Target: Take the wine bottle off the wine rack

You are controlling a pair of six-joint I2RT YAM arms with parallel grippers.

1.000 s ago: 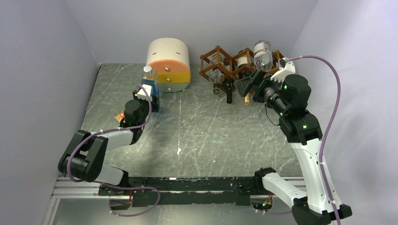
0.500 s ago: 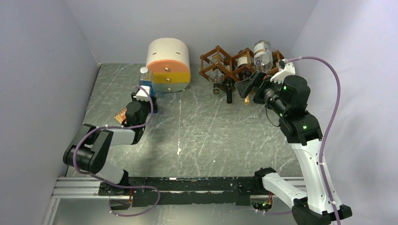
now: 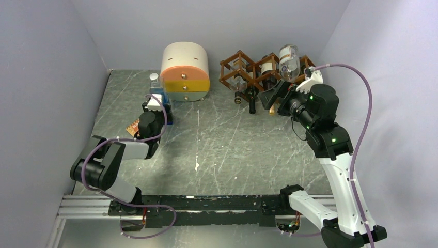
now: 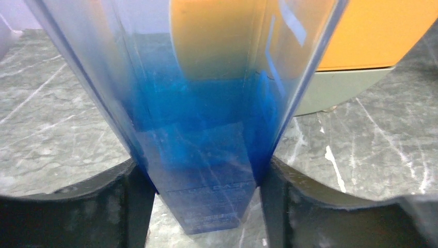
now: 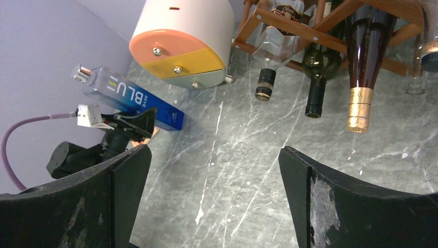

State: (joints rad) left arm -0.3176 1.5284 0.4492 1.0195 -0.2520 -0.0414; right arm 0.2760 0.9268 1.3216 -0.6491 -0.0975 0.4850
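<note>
The reddish-brown wine rack (image 3: 243, 68) stands at the back right. Three bottles lie in it with their necks towards me: a clear one (image 5: 274, 54), a dark green one (image 5: 316, 67) and a dark wine bottle with gold foil (image 5: 362, 57). Another clear bottle (image 3: 289, 58) sits on top of the rack. My right gripper (image 3: 266, 97) hovers open just in front of the necks, nothing between its fingers (image 5: 124, 175). My left gripper (image 3: 156, 106) is opening around a square blue bottle (image 4: 201, 129), which stands nearly upright beside the drawer box.
A cream-and-orange rounded drawer box (image 3: 185, 72) stands at the back centre, just right of the blue bottle (image 3: 156, 92). A small orange-brown item (image 3: 133, 126) lies on the table by my left arm. Grey walls close in on three sides.
My left arm has shifted the blue bottle a little left and back, standing it more upright. The right gripper has edged slightly toward the rack, still open.
</note>
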